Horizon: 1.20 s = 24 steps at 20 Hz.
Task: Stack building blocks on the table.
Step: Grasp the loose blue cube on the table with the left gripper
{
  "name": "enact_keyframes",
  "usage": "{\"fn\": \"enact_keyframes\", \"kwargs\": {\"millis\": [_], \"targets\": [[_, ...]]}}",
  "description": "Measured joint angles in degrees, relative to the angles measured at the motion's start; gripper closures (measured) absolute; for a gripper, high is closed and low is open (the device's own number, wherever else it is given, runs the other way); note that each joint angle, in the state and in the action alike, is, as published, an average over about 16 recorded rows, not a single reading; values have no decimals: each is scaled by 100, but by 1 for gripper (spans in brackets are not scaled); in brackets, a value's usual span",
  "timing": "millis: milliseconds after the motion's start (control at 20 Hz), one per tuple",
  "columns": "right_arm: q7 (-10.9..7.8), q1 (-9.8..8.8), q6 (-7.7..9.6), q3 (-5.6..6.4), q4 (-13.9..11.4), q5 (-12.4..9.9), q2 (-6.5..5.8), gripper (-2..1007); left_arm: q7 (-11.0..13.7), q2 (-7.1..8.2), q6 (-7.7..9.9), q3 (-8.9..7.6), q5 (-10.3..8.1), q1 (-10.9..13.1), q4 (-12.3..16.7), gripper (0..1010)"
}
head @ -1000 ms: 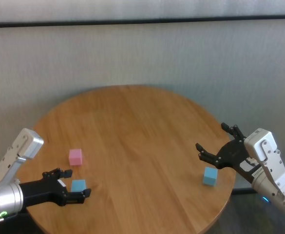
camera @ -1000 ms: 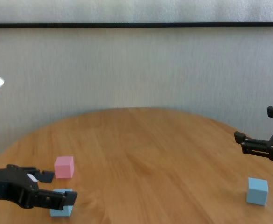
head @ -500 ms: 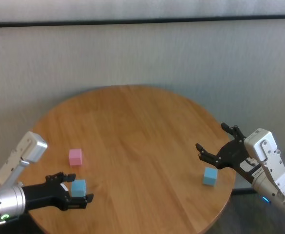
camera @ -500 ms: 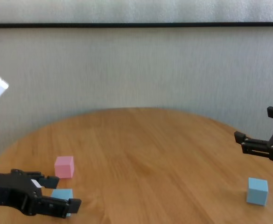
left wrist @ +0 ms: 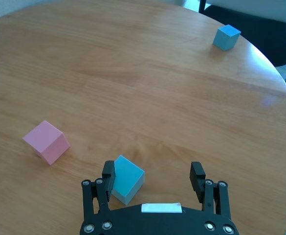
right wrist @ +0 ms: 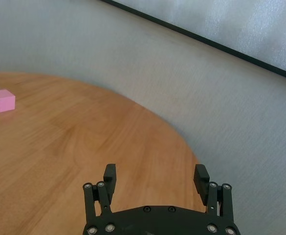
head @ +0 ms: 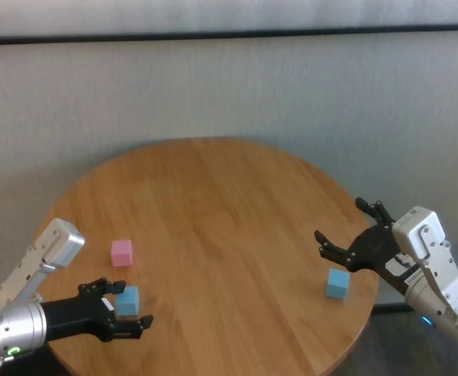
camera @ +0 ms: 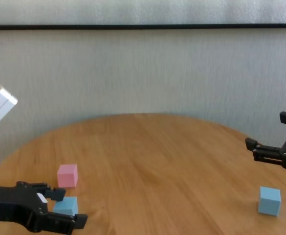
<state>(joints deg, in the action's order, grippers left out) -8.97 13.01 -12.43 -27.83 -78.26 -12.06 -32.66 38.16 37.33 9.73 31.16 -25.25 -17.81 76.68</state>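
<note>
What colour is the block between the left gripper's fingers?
Light blue block, between the open left gripper's fingers; the left wrist view shows it best.

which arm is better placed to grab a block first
Left. The left gripper is open at table level with the near light blue block already between its fingers, against one of them. The right gripper is open too, but hovers above the other light blue block.
</note>
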Motion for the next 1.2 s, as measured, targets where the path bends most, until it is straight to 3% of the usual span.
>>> {"fn": "enact_keyframes", "kwargs": {"millis": [800,1200], "targets": [[0,0,0,0,0,0,0,4,-46,-78,-84,-118,40,-57,-107,8],[0,0,0,0,0,0,0,4,-105,-144,-183,-130,168,-126,-255,8]]}}
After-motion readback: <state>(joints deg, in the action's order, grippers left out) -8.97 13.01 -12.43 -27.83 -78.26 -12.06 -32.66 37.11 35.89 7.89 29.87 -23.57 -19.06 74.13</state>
